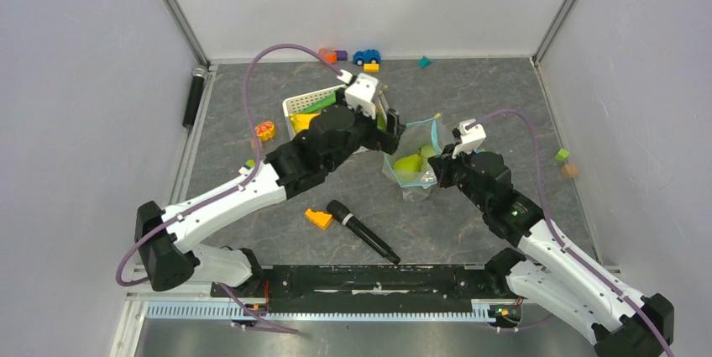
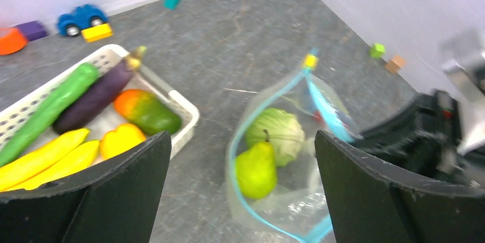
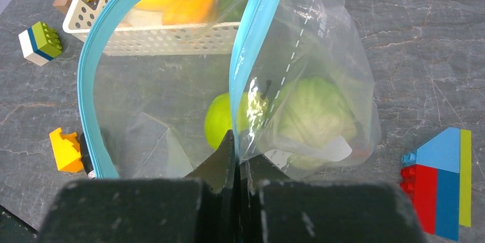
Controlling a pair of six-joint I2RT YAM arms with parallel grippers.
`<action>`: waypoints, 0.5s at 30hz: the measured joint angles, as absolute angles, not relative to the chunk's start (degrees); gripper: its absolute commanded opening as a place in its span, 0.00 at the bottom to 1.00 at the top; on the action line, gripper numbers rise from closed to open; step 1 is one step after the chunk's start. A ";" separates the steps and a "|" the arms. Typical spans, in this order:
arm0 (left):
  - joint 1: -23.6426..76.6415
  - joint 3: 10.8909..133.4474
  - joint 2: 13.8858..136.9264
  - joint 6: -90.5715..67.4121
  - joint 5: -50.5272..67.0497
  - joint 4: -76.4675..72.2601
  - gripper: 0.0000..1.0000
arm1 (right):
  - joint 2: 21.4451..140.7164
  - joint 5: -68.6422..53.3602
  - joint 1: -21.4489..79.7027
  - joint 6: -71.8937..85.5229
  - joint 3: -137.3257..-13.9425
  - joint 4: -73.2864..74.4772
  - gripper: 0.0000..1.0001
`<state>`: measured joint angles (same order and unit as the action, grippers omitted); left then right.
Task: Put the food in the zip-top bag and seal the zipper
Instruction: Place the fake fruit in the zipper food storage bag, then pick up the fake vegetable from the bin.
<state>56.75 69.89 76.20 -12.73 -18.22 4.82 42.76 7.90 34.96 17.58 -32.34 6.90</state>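
Observation:
The clear zip-top bag (image 1: pixel 416 164) stands with its mouth held wide. A green pear (image 2: pixel 255 170) and a green cabbage (image 2: pixel 280 131) lie inside it. Its light-blue zipper (image 3: pixel 94 71) loops round the mouth. My right gripper (image 3: pixel 237 146) is shut on the bag's right edge. Just above and left of the mouth, my left gripper (image 2: pixel 241 135) hangs open and holds nothing. More food lies in the white basket (image 2: pixel 186 111): a cucumber (image 2: pixel 48 108), an eggplant (image 2: pixel 97 97), bananas (image 2: pixel 46 160) and a yellow pepper (image 2: pixel 120 139).
A black microphone (image 1: pixel 363 231) and an orange block (image 1: pixel 319 218) lie in front of the bag. A toy car (image 1: pixel 366 56) and small blocks sit by the back wall. Two small blocks (image 1: pixel 562 155) rest at the right wall, and a block stack (image 3: pixel 440 183) lies near the bag.

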 measured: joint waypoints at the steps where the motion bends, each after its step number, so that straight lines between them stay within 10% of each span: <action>1: 55.53 69.89 75.88 -13.02 -18.50 5.06 1.00 | 42.89 7.97 34.96 17.58 -32.34 6.87 0.00; 15: 32.93 72.69 89.03 -21.67 -8.21 14.24 1.00 | 44.51 9.13 34.98 17.58 -32.34 6.94 0.00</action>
<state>32.93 72.69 89.03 -21.67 -8.21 14.24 44.51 9.13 34.98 17.58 -32.34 6.94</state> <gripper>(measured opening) 0.994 0.022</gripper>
